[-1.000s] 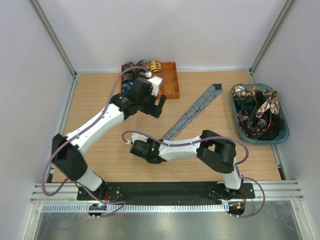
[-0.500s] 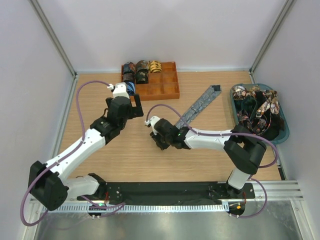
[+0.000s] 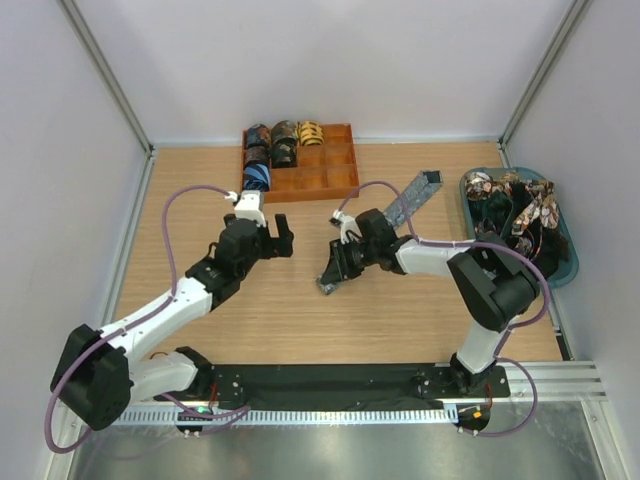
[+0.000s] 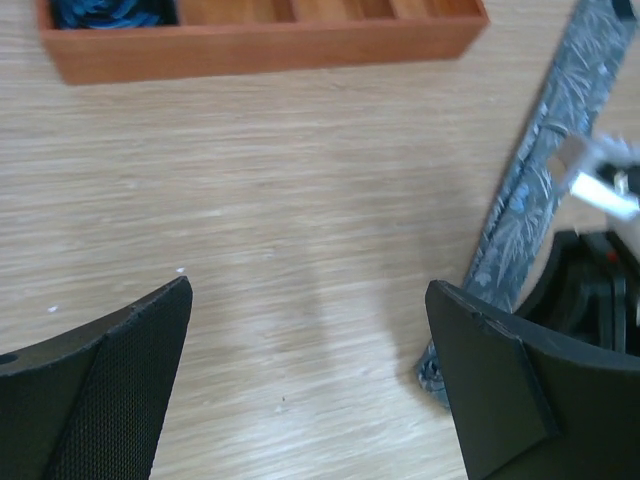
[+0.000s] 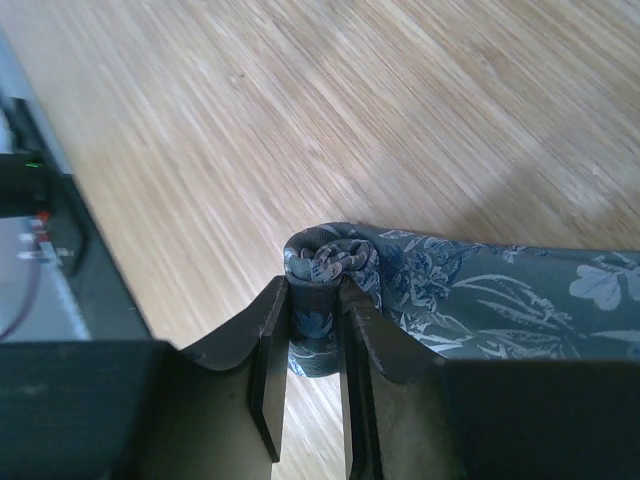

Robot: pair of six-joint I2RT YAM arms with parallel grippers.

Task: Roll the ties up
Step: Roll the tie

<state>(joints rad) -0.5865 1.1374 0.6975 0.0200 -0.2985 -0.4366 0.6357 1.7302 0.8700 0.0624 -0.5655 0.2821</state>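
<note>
Pinching the small rolled end of the grey-blue tie, the right gripper has both fingers pressed on its sides. From there the flat tie runs far and right, toward the bin. I think rolling must follow that line. The left gripper is spread wide, holding nothing, close by on the tie's left, maybe not touching.

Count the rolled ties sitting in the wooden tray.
6. Back row: dark roll, brown roll, gold roll. Middle row: two black rolls. Front left: blue roll. The black ones are hard to separate.
</note>
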